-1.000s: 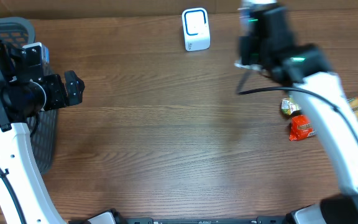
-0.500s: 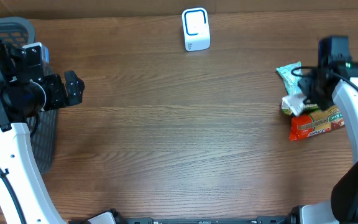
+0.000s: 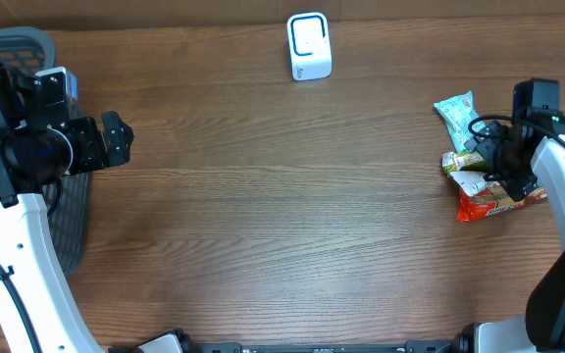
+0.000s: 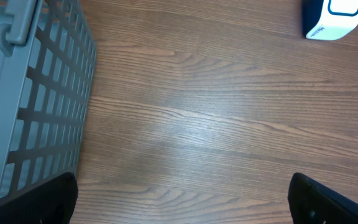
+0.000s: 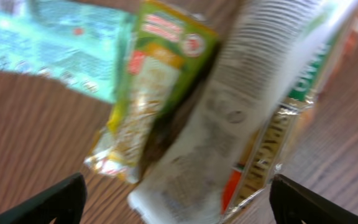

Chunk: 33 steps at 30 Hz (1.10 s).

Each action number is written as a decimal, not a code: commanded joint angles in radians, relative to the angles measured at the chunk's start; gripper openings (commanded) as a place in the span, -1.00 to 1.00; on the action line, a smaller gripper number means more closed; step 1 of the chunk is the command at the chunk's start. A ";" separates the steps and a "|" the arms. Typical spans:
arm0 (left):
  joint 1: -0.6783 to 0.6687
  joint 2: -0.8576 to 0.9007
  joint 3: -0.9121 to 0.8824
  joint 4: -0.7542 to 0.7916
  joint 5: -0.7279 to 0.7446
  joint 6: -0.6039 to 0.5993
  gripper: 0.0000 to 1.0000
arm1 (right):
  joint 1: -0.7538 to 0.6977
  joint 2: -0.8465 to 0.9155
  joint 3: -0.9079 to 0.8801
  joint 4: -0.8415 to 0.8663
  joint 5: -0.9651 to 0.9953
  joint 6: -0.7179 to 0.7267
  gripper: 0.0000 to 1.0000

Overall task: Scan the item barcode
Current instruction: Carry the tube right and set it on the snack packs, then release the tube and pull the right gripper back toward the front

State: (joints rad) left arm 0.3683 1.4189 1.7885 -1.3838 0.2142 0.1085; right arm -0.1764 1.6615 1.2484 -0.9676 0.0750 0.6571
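Note:
Several snack packets lie in a pile on the table at the right: a teal packet point(image 3: 455, 116) point(image 5: 48, 50), a green-yellow packet point(image 3: 456, 162) point(image 5: 154, 81), a white packet point(image 3: 471, 181) point(image 5: 229, 124) and a red packet point(image 3: 484, 206). My right gripper point(image 3: 493, 167) point(image 5: 176, 199) hangs over this pile, open, with the blurred white packet lying between its wide-apart fingers. The white barcode scanner point(image 3: 309, 46) point(image 4: 331, 18) stands at the back centre. At the far left, my left gripper point(image 3: 116, 137) point(image 4: 182, 193) is open and empty above bare wood.
A grey slotted basket point(image 3: 8, 44) point(image 4: 36, 93) stands at the left edge, right beside the left gripper. The table top runs on to the right past the packet pile.
The right arm swung from near the scanner to the packet pile at the right and dropped lower. Its jaws have opened. The left arm has not moved.

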 commanded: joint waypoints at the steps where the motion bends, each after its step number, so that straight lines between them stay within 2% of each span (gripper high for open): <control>1: 0.003 0.002 0.014 0.000 0.015 0.015 0.99 | 0.001 -0.048 0.064 0.001 -0.127 -0.127 0.93; 9: 0.003 0.002 0.014 0.000 0.015 0.015 0.99 | 0.028 -0.166 0.070 -0.029 -0.270 -0.279 1.00; 19: 0.003 0.002 0.014 0.000 0.015 0.015 0.99 | 0.079 -0.493 0.069 -0.190 -0.331 -0.485 1.00; 27: 0.003 0.002 0.014 0.000 0.015 0.015 0.99 | 0.079 -0.716 0.069 -0.388 -0.327 -0.502 1.00; 33: 0.003 0.002 0.014 0.000 0.015 0.015 0.99 | 0.079 -0.790 0.069 -0.536 -0.332 -0.501 1.00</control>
State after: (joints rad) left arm 0.3683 1.4185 1.7885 -1.3838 0.2142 0.1085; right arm -0.1020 0.8871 1.2968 -1.4746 -0.2485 0.1707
